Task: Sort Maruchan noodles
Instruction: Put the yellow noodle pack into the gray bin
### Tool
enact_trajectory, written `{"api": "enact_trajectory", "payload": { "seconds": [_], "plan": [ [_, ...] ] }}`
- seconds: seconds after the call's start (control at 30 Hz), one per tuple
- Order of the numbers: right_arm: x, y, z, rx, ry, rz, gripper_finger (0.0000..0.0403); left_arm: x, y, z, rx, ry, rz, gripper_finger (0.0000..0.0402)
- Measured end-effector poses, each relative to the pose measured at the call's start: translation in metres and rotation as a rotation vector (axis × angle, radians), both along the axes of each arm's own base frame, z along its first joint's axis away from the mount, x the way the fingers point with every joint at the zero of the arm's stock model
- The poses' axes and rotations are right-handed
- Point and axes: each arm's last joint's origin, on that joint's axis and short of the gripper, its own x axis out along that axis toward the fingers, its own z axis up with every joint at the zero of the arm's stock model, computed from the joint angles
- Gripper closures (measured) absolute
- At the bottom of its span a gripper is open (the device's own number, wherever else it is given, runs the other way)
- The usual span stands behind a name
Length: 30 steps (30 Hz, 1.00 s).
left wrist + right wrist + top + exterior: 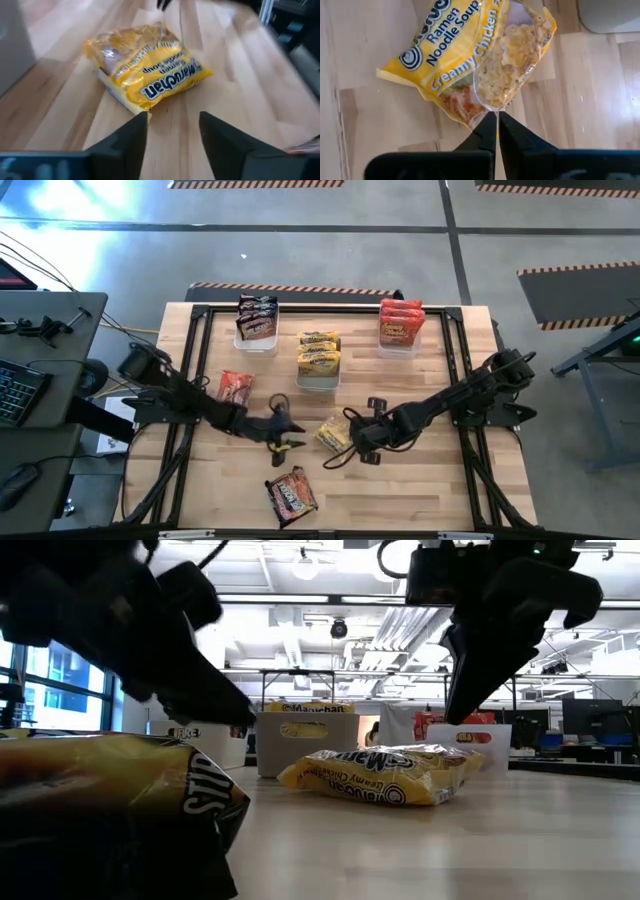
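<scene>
Right gripper [496,125] first: its fingers are pressed tight together, tips right at the crimped edge of the yellow Creamy Chicken packet [470,55], touching or just shy of it, with nothing visibly caught between them. Across the table, the left gripper [172,132] has its fingers parted and empty, the same yellow packet [147,67] lying flat on the wood ahead of them, a bare strip of table between.

In the high view that yellow packet [334,432] sits between the two grippers, just in front of the middle clear bin [318,380] that already holds yellow packs. A red-orange packet [235,386] lies behind the left arm, a dark packet [290,494] near the table's front edge.

This one should handle light and crinkly: slick film over a brittle noodle block, looking already crumbled. Best bet is a gentle pinch across a short end or the sealed seam, not a squeeze on the middle
</scene>
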Motion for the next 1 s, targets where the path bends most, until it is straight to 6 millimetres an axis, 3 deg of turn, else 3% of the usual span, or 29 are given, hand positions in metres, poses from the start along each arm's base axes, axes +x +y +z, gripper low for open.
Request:
{"api": "enact_trajectory", "payload": {
  "seconds": [0.17,0.37,0.63,0.87,1.0],
  "plan": [
    [0.002,-0.001,0.001,0.021,-0.012,-0.013,0.0403,0.030,-0.013,-0.017,0.141,0.034,-0.041,0.0194],
    [-0.012,-0.008,-0.007,-0.025,0.089,-0.154,0.0403,0.054,-0.019,-0.029,0.322,0.156,-0.006,0.0198],
    [-0.009,-0.004,-0.035,0.155,-0.034,-0.112,0.0403,0.060,-0.018,-0.028,0.450,0.210,0.064,0.0284],
    [0.005,0.010,-0.027,0.290,-0.220,-0.054,0.0403,0.063,-0.010,-0.027,0.531,0.216,0.069,0.0389],
    [0.005,0.015,-0.023,0.300,-0.222,-0.036,0.0393,0.068,-0.007,-0.023,0.604,0.178,0.064,0.0394]
  ]
}}
